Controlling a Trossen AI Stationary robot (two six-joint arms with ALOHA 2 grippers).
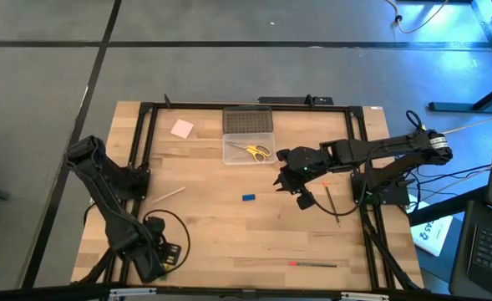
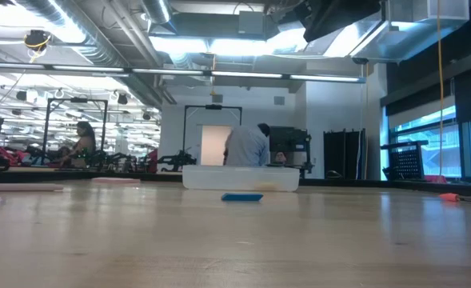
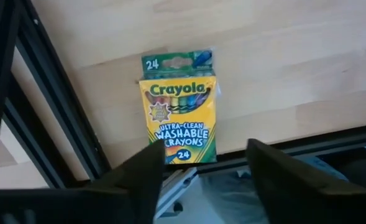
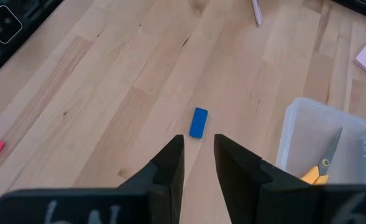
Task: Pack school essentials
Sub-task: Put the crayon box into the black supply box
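The green-and-yellow crayon box (image 3: 179, 109) lies flat on the wood at the table's near left corner, beside a black frame rail. My left gripper (image 3: 204, 163) hangs over the box's lower end, pointing down, open, one finger on each side. My right gripper (image 4: 199, 155) hovers right of the table's middle with a narrow gap and nothing in it. The tiny blue block (image 4: 198, 122) lies on the wood just ahead of it. The yellow-handled scissors (image 1: 258, 151) lie inside the clear case (image 1: 247, 153). The pink pad (image 1: 182, 129), red pen (image 1: 312, 264) and dark pencil (image 1: 333, 203) lie on the table.
The case's dotted grey lid (image 1: 248, 121) lies just behind the case at the far edge. A thin pale stick (image 1: 169, 194) lies left of the middle. Black frame rails (image 1: 141, 142) run along the table's sides. People and benches show in the room beyond.
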